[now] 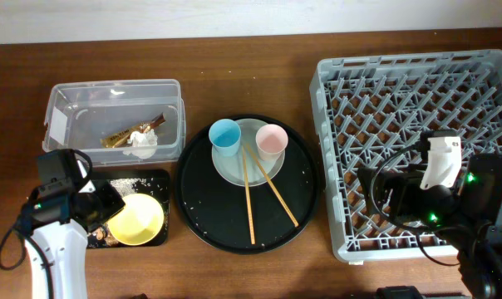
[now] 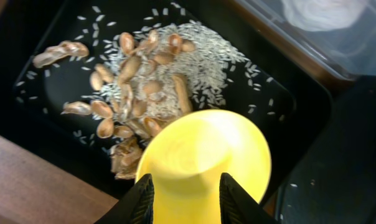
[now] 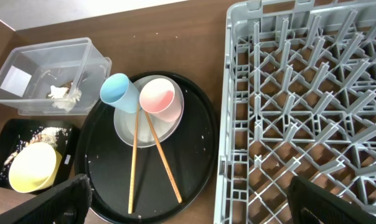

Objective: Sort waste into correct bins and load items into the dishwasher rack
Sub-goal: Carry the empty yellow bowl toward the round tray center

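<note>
You get open desk point(image 1: 251, 71) behind the round black tray point(image 1: 193, 208). Blue cup point(image 1: 224, 137), pink cup point(image 1: 271, 139) and splayed chopsticks point(image 1: 249, 203) crowd its middle. The dishwasher rack point(image 1: 401, 91) lattice leaves you only narrow slots. Yellow bowl point(image 1: 136, 220) covers much of the small black tray point(image 1: 147, 177).

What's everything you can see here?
rack: one, grey, right
clear tub: one, back left
tissue: one, white, in tub
wrapper: one, brown-gold, in tub
flat tray: one, black, front left
food scraps: pile, beige, with rice in flat tray
yellow bowl: one, over flat tray
round tray: one, black, middle
plate: one, pale, on round tray
blue cup: one, on plate
pink cup: one, on plate
chopsticks: two, wooden, across plate
left gripper: black, part open, above yellow bowl
right gripper: black, open, over rack
</note>
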Motion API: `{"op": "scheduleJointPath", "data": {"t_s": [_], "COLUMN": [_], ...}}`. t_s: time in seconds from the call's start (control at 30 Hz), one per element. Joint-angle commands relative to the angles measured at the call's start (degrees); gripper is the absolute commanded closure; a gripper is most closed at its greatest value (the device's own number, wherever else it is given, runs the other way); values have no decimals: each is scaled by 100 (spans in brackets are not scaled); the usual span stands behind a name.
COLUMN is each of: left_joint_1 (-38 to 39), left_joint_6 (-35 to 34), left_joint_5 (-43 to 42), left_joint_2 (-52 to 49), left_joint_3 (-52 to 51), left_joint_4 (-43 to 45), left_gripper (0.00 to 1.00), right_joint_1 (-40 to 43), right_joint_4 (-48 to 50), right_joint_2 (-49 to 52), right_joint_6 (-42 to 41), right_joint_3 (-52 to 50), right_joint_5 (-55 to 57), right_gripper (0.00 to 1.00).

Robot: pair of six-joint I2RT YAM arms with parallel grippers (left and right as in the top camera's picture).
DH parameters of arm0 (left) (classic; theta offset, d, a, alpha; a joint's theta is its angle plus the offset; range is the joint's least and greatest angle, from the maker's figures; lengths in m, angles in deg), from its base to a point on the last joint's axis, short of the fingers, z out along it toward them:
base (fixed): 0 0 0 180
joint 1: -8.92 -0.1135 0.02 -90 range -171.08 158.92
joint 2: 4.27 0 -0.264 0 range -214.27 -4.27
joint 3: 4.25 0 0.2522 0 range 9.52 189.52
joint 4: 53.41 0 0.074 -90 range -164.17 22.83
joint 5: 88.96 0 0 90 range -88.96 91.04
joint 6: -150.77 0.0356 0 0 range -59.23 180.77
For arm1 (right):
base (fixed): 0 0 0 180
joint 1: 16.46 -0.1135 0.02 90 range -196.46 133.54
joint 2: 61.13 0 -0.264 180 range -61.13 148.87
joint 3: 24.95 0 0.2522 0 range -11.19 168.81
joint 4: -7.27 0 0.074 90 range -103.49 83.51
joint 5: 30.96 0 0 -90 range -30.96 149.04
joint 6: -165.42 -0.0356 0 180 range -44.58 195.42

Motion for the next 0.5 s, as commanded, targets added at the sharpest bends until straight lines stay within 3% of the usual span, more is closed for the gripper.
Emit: {"op": "scheduleJointPath", "data": {"t_s": [0.0, 0.33, 0.47], "left_joint_1": [26, 26, 26], "left_joint_6": [-590, -651, -651], "left_joint_5": [787, 483, 483], "left_joint_2": [-39, -39, -39], "left_joint_3": [-160, -1316, -1316], "left_joint_4": [-133, 350, 435], "left_gripper": [66, 65, 76], "right_joint_1": [-33, -33, -33], "right_joint_4": [-131, -223, -249], "right_joint_2": [-17, -17, -17], "right_joint_6": [0, 2, 2], "right_joint_3": [101, 101, 101], "right_joint_5": [-90, -87, -85], "right_gripper": [1, 1, 1]}}
